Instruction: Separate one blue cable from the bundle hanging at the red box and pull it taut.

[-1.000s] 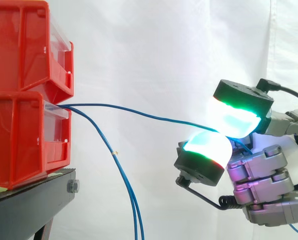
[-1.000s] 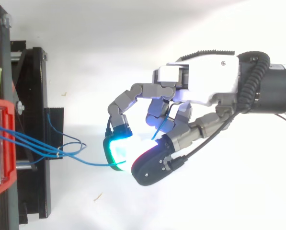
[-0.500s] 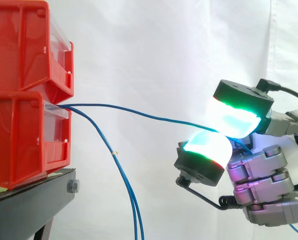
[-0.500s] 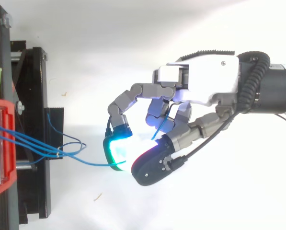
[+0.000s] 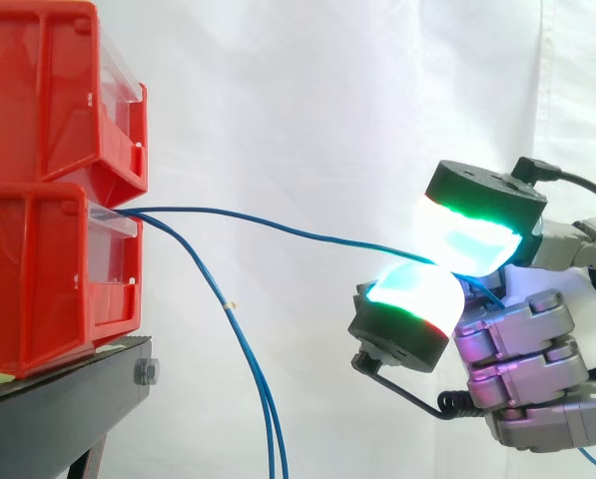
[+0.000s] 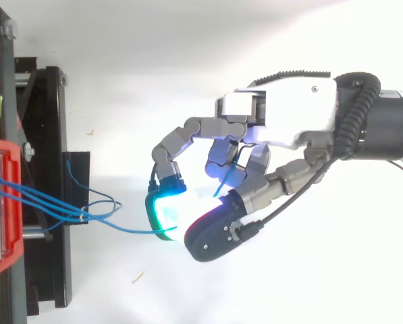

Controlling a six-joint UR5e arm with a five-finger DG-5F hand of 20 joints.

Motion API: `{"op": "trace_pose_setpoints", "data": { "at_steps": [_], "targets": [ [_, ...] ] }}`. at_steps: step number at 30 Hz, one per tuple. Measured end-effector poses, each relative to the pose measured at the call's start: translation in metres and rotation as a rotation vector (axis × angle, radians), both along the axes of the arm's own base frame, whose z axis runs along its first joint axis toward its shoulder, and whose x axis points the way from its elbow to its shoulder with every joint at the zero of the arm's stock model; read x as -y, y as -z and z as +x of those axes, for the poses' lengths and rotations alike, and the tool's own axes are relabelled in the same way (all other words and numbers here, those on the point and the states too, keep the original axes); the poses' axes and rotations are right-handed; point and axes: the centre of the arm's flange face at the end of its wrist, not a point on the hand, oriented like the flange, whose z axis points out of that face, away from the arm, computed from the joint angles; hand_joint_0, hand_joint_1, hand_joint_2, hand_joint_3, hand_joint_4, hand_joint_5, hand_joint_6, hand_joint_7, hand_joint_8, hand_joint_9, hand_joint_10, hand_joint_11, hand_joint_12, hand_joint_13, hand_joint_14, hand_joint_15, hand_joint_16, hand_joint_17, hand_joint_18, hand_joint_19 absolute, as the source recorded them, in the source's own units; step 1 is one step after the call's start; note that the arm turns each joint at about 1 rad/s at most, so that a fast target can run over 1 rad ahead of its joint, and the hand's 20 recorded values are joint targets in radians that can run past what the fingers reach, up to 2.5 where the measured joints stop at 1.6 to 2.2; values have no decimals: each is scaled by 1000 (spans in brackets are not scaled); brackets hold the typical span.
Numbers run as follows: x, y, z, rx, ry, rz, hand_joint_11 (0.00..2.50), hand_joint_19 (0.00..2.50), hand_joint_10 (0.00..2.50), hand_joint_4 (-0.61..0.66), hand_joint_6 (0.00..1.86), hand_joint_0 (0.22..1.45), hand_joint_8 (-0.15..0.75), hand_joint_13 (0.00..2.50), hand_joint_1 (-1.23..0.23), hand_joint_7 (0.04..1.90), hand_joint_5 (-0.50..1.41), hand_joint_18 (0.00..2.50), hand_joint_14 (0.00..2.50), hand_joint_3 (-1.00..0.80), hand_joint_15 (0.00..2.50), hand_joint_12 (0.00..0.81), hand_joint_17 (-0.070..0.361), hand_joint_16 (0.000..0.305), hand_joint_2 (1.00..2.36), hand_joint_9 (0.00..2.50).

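Two red bins point(image 5: 48, 190) are stacked at the left on a black stand point(image 5: 58, 399). Thin blue cables come out of the lower bin's front. One blue cable point(image 5: 278, 228) runs almost level to the right, with a slight sag, into the pinch between two glowing pads of my hand point(image 6: 282, 135). In the side view the green-lit upper pad point(image 5: 472, 235) and the lower pad point(image 5: 412, 299) close on it. The other blue cables point(image 5: 243, 349) hang down in a curve below the bin. From above, the held cable point(image 6: 130, 230) leaves the bundle point(image 6: 46, 202) near the black stand's right edge.
A white curtain hangs behind everything. The black stand's brackets point(image 6: 49, 182) jut out under the bins, close to the hanging cables. The cable's loose end trails past the curled fingers point(image 6: 228, 177).
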Motion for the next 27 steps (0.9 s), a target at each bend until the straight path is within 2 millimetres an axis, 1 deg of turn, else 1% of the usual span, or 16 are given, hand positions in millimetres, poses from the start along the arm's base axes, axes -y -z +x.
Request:
{"op": "trace_pose_setpoints", "data": {
  "at_steps": [6, 11, 12, 14, 24, 27],
  "targets": [
    [0, 0, 0, 0, 0, 0, 1730, 1172, 2010, -197, 888, 645, 336, 1319, -757, 1169, -134, 1524, 1923, 39, 1689, 378, 134, 59, 1006, 1348],
    [0, 0, 0, 0, 0, 0, 1714, 1190, 2015, -187, 889, 644, 337, 1331, -757, 1159, -134, 1520, 1907, 35, 1688, 380, 132, 59, 1006, 1350],
    [0, 0, 0, 0, 0, 0, 1741, 1195, 2003, -184, 888, 644, 337, 1333, -757, 1159, -134, 1520, 1904, 35, 1693, 380, 132, 59, 1006, 1351],
    [0, 0, 0, 0, 0, 0, 1700, 1201, 2018, -182, 888, 644, 346, 1335, -756, 1158, -133, 1528, 1904, 36, 1696, 380, 132, 59, 1006, 1357],
    [0, 0, 0, 0, 0, 0, 1735, 1199, 1999, -188, 886, 641, 342, 1344, -758, 1172, -130, 1536, 1926, 44, 1687, 373, 135, 60, 1006, 1374],
    [0, 0, 0, 0, 0, 0, 1732, 1211, 1996, -181, 885, 640, 343, 1355, -758, 1175, -130, 1538, 1926, 42, 1709, 383, 135, 60, 1004, 1380]
  ]
}}
